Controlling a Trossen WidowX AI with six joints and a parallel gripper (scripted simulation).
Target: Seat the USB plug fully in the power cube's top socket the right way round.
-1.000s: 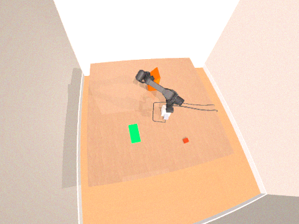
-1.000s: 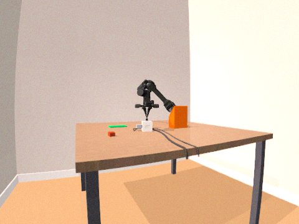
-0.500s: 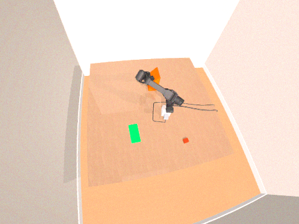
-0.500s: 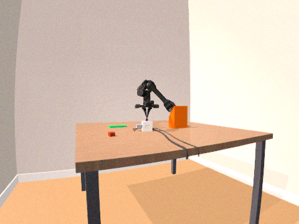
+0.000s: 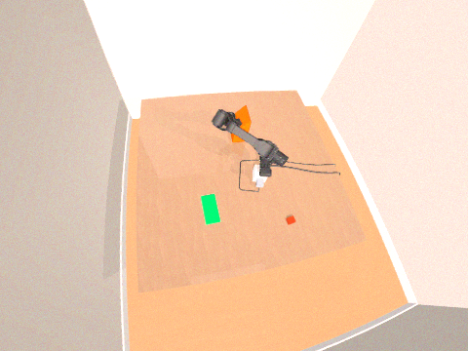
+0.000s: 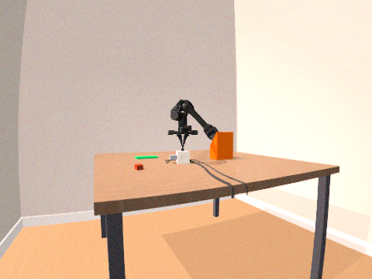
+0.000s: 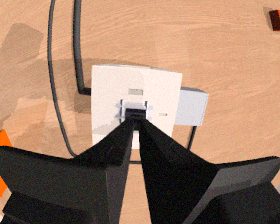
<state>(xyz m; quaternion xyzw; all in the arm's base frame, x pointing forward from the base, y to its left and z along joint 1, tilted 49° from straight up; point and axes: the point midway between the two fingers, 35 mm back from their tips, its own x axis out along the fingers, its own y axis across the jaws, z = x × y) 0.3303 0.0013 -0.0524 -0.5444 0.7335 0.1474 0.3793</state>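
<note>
The white power cube [image 5: 255, 174] [image 6: 183, 158] [image 7: 107, 105] stands upright on the table, with a slot visible in its top in the wrist view. My gripper [image 6: 182, 148] [image 7: 136, 124] points straight down over the cube's top and is shut on the small black USB plug [image 7: 135, 112]. Silvery metal shows around the plug at the socket. The fingertips hide part of the plug and socket, so its depth and which way round it is cannot be told. In the top view the arm hides the fingertips.
A grey-blue block [image 5: 259, 183] [image 6: 173, 157] [image 7: 191, 107] sticks out from the cube's side. Black cables [image 6: 211, 172] [image 7: 77, 50] run beside the cube and over the table edge. An orange block [image 5: 242, 134] [image 6: 222, 146], green slab [image 5: 211, 209] [image 6: 146, 157] and red cube [image 5: 291, 219] [image 6: 139, 167] stand apart.
</note>
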